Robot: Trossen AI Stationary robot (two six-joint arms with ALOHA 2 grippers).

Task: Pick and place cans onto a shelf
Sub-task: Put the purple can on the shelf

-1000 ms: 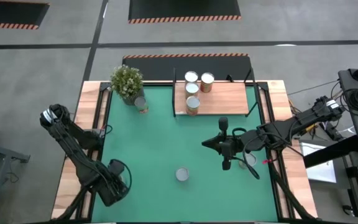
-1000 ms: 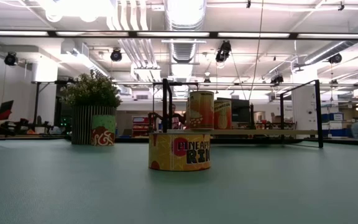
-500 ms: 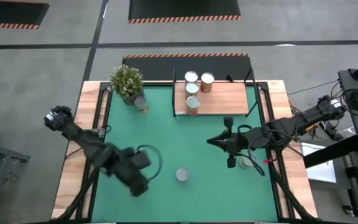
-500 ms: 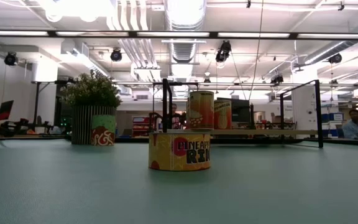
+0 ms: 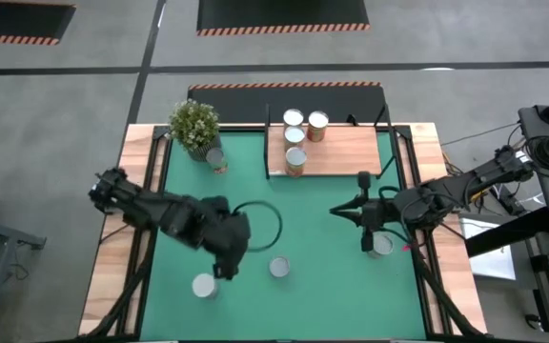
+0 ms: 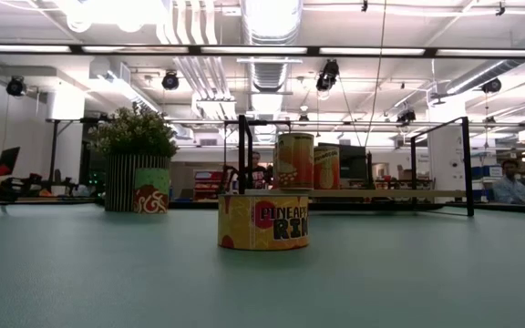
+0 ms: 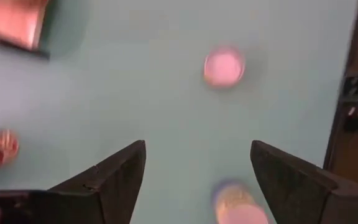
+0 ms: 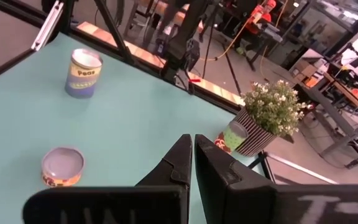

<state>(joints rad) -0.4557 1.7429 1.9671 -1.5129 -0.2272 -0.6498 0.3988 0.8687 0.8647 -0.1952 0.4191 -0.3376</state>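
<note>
Green mat [image 5: 322,219] covers the table top inside a wood border.

Shelf [image 5: 341,152]: light-wood board with black frame, toward 1 o'clock from mat centre, at the far edge. Four cans [image 5: 303,133] on its 9 o'clock end: two at the back corner side by side, two more in a line in front of the left one. In the low view these stand raised behind the near can.

Left arm reaches in from 9 o'clock. Left gripper [image 5: 227,272] over the mat toward 7 o'clock from centre, empty; its own camera shows the two fingers [image 7: 114,180] spread apart with bare mat between them. It hangs between two cans on the mat: one [image 5: 205,285] just off at its 8 o'clock, one [image 5: 279,267] at its 3 o'clock, apart from both.

Right arm comes in from 3 o'clock. Right gripper [image 5: 368,244] over the mat at about 2 o'clock from centre, fingers [image 8: 179,165] pressed together, nothing between them. A can [image 5: 381,246] sits well back from the tip, at its 4 o'clock.

Potted plant [image 5: 194,125] at the 11 o'clock corner, with one can [image 5: 216,159] just beside it at its 5 o'clock.

Low view: orange-yellow pineapple-ring can [image 6: 263,220] upright on the mat, centre frame.
</note>
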